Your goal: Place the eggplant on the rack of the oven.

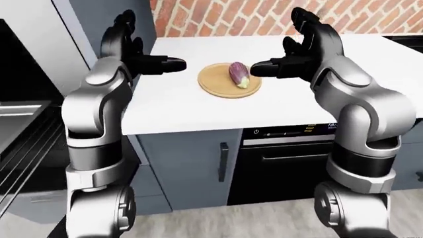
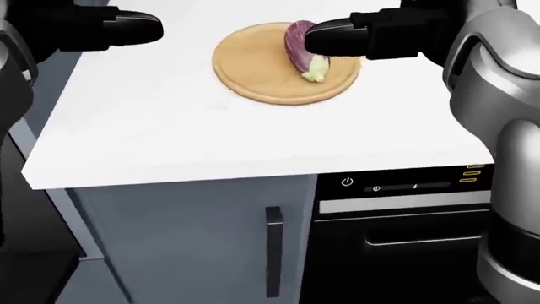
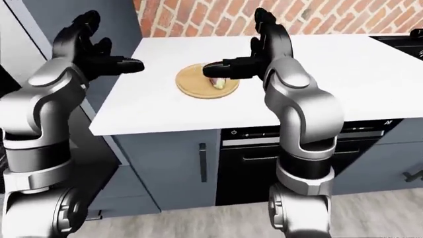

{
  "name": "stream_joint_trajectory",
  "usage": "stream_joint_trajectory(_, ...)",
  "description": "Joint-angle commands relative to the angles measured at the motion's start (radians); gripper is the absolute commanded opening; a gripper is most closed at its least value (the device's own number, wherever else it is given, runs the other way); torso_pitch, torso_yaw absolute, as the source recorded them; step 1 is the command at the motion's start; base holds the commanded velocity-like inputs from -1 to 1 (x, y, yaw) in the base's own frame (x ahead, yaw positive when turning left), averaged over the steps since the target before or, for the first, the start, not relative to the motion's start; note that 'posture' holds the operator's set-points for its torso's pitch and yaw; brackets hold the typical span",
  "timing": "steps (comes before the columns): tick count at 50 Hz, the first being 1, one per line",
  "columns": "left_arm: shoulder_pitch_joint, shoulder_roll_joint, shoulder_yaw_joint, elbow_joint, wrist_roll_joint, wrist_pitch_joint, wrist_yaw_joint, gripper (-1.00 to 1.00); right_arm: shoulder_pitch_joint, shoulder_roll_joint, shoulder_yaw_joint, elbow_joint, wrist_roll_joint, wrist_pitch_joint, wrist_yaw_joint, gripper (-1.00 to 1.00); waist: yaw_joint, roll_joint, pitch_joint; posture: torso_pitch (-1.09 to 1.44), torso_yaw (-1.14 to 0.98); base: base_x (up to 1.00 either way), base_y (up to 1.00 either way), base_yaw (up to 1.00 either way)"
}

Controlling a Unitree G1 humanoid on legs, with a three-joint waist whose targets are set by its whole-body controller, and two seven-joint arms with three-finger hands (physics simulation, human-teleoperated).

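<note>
The purple eggplant (image 2: 301, 52) lies on a round wooden board (image 2: 253, 73) on the white counter (image 2: 169, 133), its pale stem end toward the bottom of the head view. My right hand (image 2: 337, 37) is open, and its long fingers (image 1: 264, 68) reach in from the right until the tip overlaps the eggplant's upper side. I cannot tell whether it touches. My left hand (image 2: 126, 26) is open too and hovers above the counter's left end, well apart from the board. At the left edge of the left-eye view a dark open appliance shows metal rails (image 1: 23, 139).
Under the counter are a grey cabinet door with a vertical handle (image 2: 274, 253) and a black built-in appliance with a lit control strip (image 2: 405, 187). A brick wall (image 1: 218, 17) backs the counter. A tall grey cabinet (image 1: 99, 20) stands at the counter's left end.
</note>
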Motion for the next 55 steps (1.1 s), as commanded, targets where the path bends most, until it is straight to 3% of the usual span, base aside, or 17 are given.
stream_joint_trajectory(1, -0.030, 0.005, 0.001, -0.042, -0.004, -0.036, -0.006, 1.00, -0.021, -0.011, -0.017, -0.029, -0.011, -0.034, -0.007, 1.00, -0.002, -0.025, -0.030, 0.00, 0.00, 0.00, 0.00, 0.00)
stream_joint_trajectory(5, -0.033, 0.003, -0.001, -0.047, -0.004, -0.030, -0.006, 1.00, -0.026, -0.013, -0.021, -0.032, -0.010, -0.027, -0.007, 1.00, -0.017, 0.057, 0.002, 0.00, 0.00, 0.10, -0.54, 0.00)
stream_joint_trajectory(11, -0.034, -0.001, -0.001, -0.052, -0.004, -0.025, -0.004, 1.00, -0.027, -0.013, -0.012, -0.043, -0.011, -0.023, -0.005, 1.00, -0.005, -0.022, -0.031, 0.00, 0.00, 0.01, 0.00, 0.00)
stream_joint_trajectory(12, -0.034, -0.001, -0.001, -0.056, -0.005, -0.021, -0.003, 1.00, -0.024, -0.014, -0.011, -0.044, -0.012, -0.026, -0.002, 1.00, -0.005, -0.019, -0.046, 0.00, 0.00, 0.22, 0.00, 0.00)
stream_joint_trajectory(14, -0.030, -0.001, -0.001, -0.057, -0.004, -0.022, -0.004, 1.00, -0.015, -0.011, -0.010, -0.044, -0.017, -0.033, 0.002, 1.00, -0.006, -0.006, -0.009, 0.00, 0.00, 0.44, 0.00, 0.00)
stream_joint_trajectory(18, -0.030, -0.001, 0.001, -0.056, -0.005, -0.024, -0.004, 1.00, -0.027, -0.012, -0.012, -0.034, -0.024, -0.022, -0.001, 1.00, -0.005, 0.009, 0.006, 0.00, 0.00, 0.28, 0.00, 0.00)
stream_joint_trajectory(22, -0.033, -0.002, 0.000, -0.052, -0.007, -0.026, -0.003, 1.00, -0.028, -0.011, -0.007, -0.035, -0.029, -0.033, 0.008, 1.00, -0.008, 0.017, -0.038, 0.00, 0.00, 0.09, 0.00, 0.00)
stream_joint_trajectory(25, -0.036, 0.000, 0.000, -0.041, -0.006, -0.035, -0.004, 1.00, -0.026, -0.008, -0.008, -0.032, -0.035, -0.034, 0.012, 1.00, -0.015, 0.048, -0.008, 0.00, 0.00, 0.31, 0.00, 0.00)
stream_joint_trajectory(29, -0.033, -0.001, 0.001, -0.051, -0.010, -0.028, -0.002, 1.00, -0.031, -0.008, -0.013, -0.037, -0.036, -0.017, 0.009, 1.00, -0.037, 0.086, -0.039, 0.00, 0.00, 0.03, 0.00, 0.00)
stream_joint_trajectory(31, -0.023, -0.002, 0.001, -0.058, -0.011, -0.029, -0.002, 1.00, -0.028, -0.007, -0.013, -0.042, -0.035, -0.020, 0.009, 1.00, -0.036, 0.065, -0.016, 0.00, 0.00, 0.00, 0.00, 0.00)
stream_joint_trajectory(32, -0.023, -0.001, 0.003, -0.063, -0.012, -0.024, 0.000, 1.00, -0.027, -0.008, -0.009, -0.042, -0.037, -0.024, 0.012, 1.00, -0.030, 0.079, -0.051, 0.00, 0.00, 0.34, 0.00, 0.00)
stream_joint_trajectory(36, -0.021, -0.001, 0.002, -0.064, -0.014, -0.025, 0.000, 1.00, -0.020, -0.001, -0.010, -0.036, -0.042, -0.023, 0.010, 1.00, -0.016, 0.080, 0.023, 0.00, 0.00, 0.30, 0.00, 0.00)
stream_joint_trajectory(39, -0.019, 0.000, 0.003, -0.070, -0.015, -0.020, 0.002, 1.00, -0.024, -0.001, -0.013, -0.043, -0.041, -0.011, 0.005, 1.00, -0.023, 0.073, 0.007, 0.00, 0.00, 0.00, 0.00, 0.00)
stream_joint_trajectory(42, -0.018, -0.001, 0.003, -0.075, -0.016, -0.016, 0.003, 1.00, -0.021, -0.003, -0.013, -0.049, -0.039, -0.011, 0.007, 1.00, -0.014, 0.039, 0.015, 0.00, 0.00, 0.00, 0.00, 0.00)
stream_joint_trajectory(44, -0.020, -0.001, 0.002, -0.072, -0.016, -0.019, 0.002, 1.00, -0.019, -0.006, -0.010, -0.049, -0.042, -0.013, 0.010, 1.00, -0.006, -0.017, -0.003, 0.00, 0.00, 0.00, 0.00, 0.00)
stream_joint_trajectory(45, -0.021, -0.002, 0.002, -0.073, -0.017, -0.017, 0.003, 1.00, -0.021, -0.006, -0.009, -0.051, -0.042, -0.011, 0.011, 1.00, 0.000, 0.015, 0.002, 0.00, 0.00, 0.00, 0.00, 0.00)
stream_joint_trajectory(55, -0.021, 0.002, 0.005, -0.072, -0.018, -0.016, 0.003, 1.00, -0.027, -0.019, -0.001, -0.038, -0.066, -0.020, 0.038, 1.00, -0.008, 0.039, -0.025, 0.00, 0.00, 0.00, 0.00, 0.00)
